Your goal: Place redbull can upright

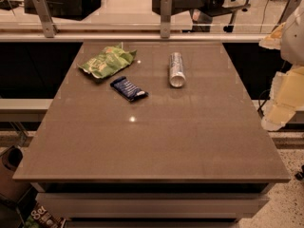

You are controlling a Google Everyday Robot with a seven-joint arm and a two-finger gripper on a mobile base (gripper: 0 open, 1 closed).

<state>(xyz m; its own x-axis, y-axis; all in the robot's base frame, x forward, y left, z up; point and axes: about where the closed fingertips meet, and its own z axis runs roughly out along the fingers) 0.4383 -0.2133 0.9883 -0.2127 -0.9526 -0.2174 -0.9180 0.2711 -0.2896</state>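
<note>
The gripper [284,99] hangs off the right edge of the table [156,146], above the floor and not over the top; it is set wide open, and it does not appear to hold anything. The can [176,69] is the thing nearest to it, well apart, across a stretch of bare tabletop and a little farther back. It lies on its side, its length running away from the camera and its shiny round end turned toward the front. The step in hand looks like the reach, with nothing yet grasped. To do it well, I would come over the can from above and take it across its narrow body, near the middle, so it cannot roll sideways. Then lift, turn it until one round end faces down, and let go only once that end sits flat. Beyond the can lies the blue wrapper [128,88], and farthest from the gripper the green bag [107,61]. Both are clear of the approach, so the bare tabletop on the gripper's side of the can seems the safest place to set it.
</note>
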